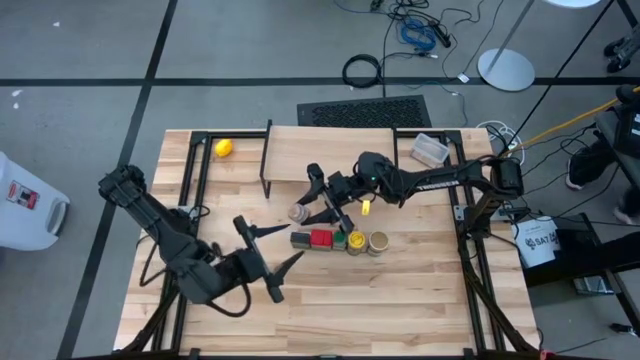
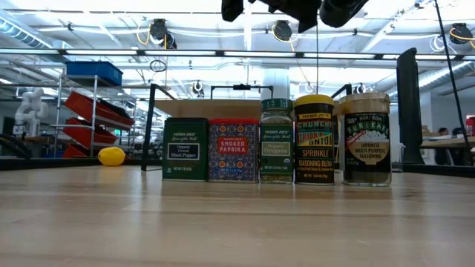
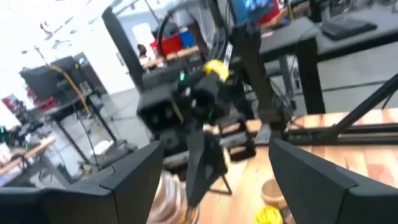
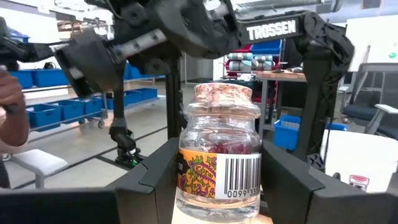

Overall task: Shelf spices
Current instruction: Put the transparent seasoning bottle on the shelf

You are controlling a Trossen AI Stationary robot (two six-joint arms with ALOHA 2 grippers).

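Observation:
My right gripper (image 1: 305, 208) reaches in from the table's right and is shut on a small clear glass jar (image 4: 217, 155) with a cork-like top and a barcode label. The jar is above the table, in front of the shelf (image 1: 310, 158). Five spices stand in a row on their bases (image 2: 274, 141): a dark tin, a red tin (image 1: 321, 239), a green-lidded jar, a yellow-lidded jar (image 2: 314, 139) and a tan-topped jar (image 1: 378, 243). My left gripper (image 1: 268, 245) is open near the table's front left, pointing toward the row, with nothing between its fingers. My right gripper pinches the jar's glass body (image 4: 186, 168) between its two fingers (image 4: 155, 177), one on each side, below the cork top. The fingers come level from the table's right. The jar stands upright in the hold, lifted clear of the table.
A yellow lemon-like ball (image 1: 223, 148) lies at the far left beside the shelf. A clear plastic tub (image 1: 430, 150) sits at the far right. Bare wood (image 1: 400, 300) spreads in front of the spice row.

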